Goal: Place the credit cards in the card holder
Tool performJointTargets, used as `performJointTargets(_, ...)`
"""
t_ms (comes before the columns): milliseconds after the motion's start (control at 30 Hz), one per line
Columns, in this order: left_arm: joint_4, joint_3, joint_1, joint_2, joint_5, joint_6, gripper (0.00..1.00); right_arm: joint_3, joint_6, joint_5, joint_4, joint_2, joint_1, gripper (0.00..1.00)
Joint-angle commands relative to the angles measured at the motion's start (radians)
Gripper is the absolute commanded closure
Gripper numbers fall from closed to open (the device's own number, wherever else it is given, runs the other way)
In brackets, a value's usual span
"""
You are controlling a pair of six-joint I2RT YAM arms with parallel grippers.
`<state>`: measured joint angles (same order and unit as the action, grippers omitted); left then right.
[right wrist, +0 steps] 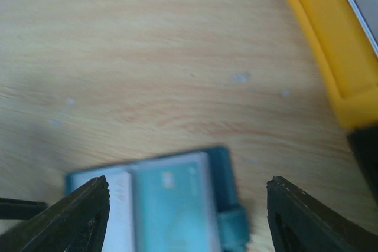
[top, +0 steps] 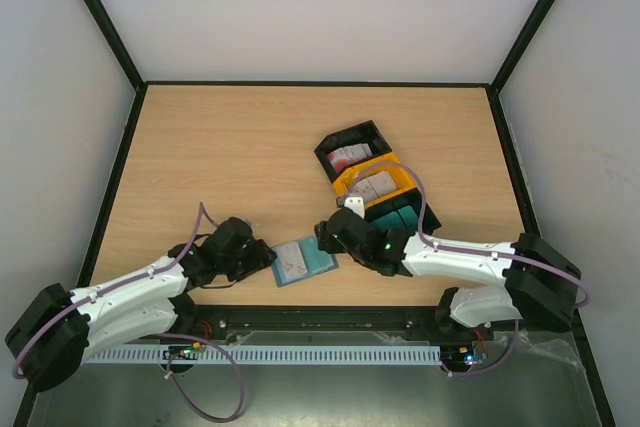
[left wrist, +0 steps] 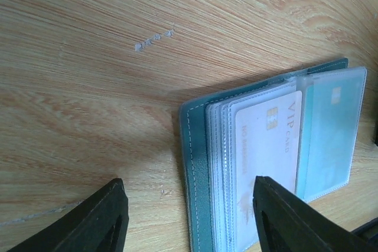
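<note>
Black fingers of the left gripper (left wrist: 189, 196) rise from the bottom edge of the left wrist view, spread apart and pinching nothing; one stands over bare wood, the other over the lower right part of the card holder (left wrist: 198, 163). That teal wallet lies open and flat on the wooden table (top: 230, 157), and a white VIP card (left wrist: 266, 140) sits in a clear sleeve at its middle, with a second card (left wrist: 331, 128) showing through the tinted sleeve to the right. Seen from the right wrist, the right gripper (right wrist: 188, 196) is spread wide as well, holding nothing, with the blurred wallet between its fingers at the bottom centre. From above, the card holder sits at lower centre of the frame, the left gripper just beside its left edge and the right gripper near its upper right corner. Up and right of it stands a row of three bins: a black bin (top: 350, 135) with a reddish-marked card (top: 348, 157), a yellow bin (top: 400, 179) with another card (top: 372, 185), and a black bin with teal-green cards (top: 405, 215)
</note>
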<state>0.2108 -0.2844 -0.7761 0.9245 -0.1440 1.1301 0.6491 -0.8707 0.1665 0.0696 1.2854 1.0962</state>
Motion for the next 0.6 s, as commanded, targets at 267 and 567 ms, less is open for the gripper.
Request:
performJointTargets(267, -0.035, 0.028, -0.010, 0.041, -0.037, 0.019, 0.49, -0.083, 0.013, -0.202, -0.004, 0.122, -0.053, 0.34)
performJointTargets(567, -0.059, 0.028, -0.023, 0.079, -0.021, 0.014, 0.63, -0.123, -0.055, -0.334, -0.143, 0.198, -0.064, 0.40)
